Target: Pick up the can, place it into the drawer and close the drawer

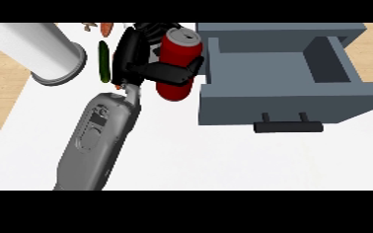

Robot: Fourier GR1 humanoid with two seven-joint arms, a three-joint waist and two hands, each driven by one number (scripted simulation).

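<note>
Head view: my left hand [135, 54] curls round the red metal can [179, 51], just left of the open grey drawer [277, 103]; I'd lift it above the side wall [213, 64] before carrying right.

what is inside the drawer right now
Only bare grey floor shows in the open drawer; its front wall hides the strip just behind it. The can is outside, left of it, held by the left robot hand.
</note>
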